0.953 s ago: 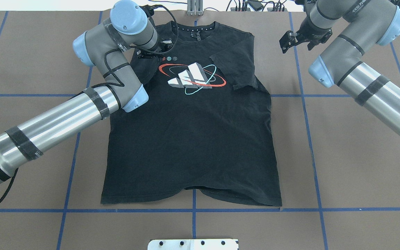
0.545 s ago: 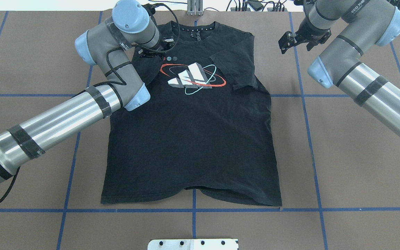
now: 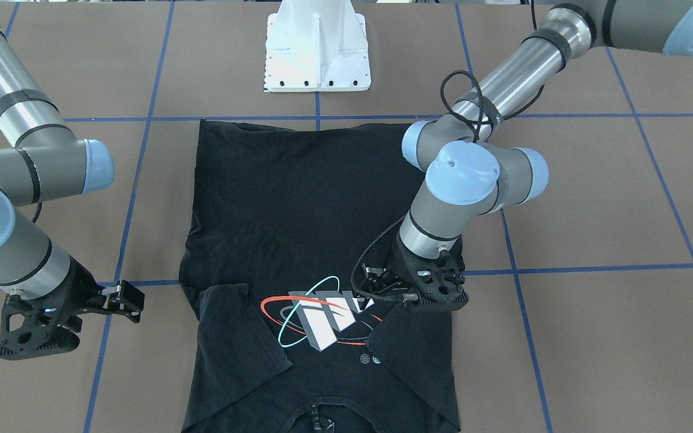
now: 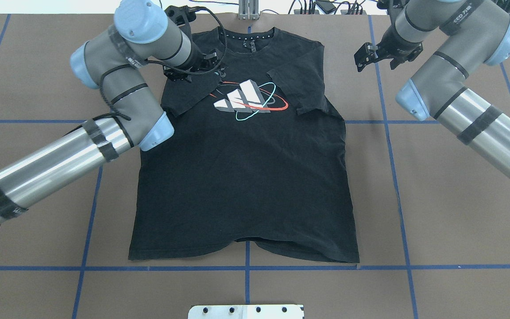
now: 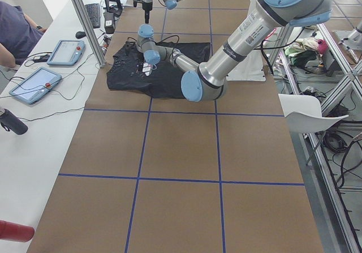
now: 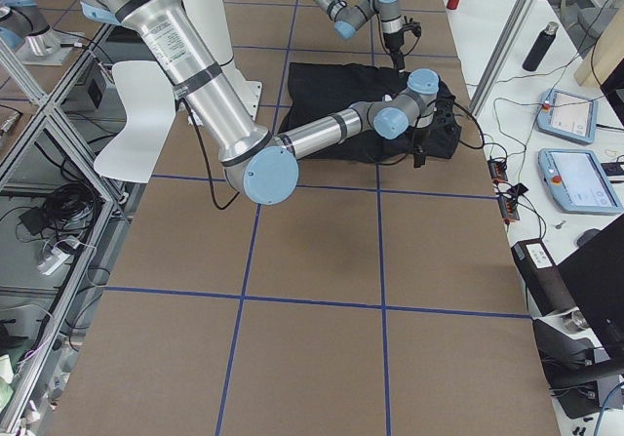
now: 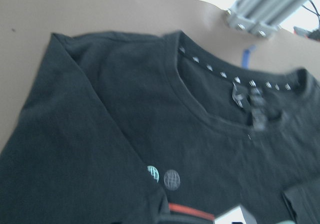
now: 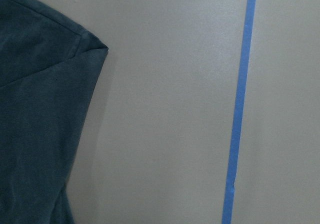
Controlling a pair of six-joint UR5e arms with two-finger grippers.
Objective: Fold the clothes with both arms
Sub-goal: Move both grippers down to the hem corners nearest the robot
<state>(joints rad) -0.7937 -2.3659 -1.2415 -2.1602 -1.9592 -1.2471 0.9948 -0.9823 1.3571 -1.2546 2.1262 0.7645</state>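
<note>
Early days here. The T-shirt lies flat, front up, mid-bench. Its right sleeve is already folded onto the chest, and the right tool hangs spread and empty beside it. The left tool hangs open over the left sleeve, by the graphic. Body folds aren't done yet.

Grey arms, light-blue caps, black cables

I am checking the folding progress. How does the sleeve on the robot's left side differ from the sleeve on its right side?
The left-side sleeve has the left gripper right over it. The right-side sleeve lies alone, with the right gripper off the T-shirt, over bare table. The left-side sleeve covers the end of the graphic's red ring, while the right-side sleeve about meets its edge. Both are folded inward onto the chest.
</note>
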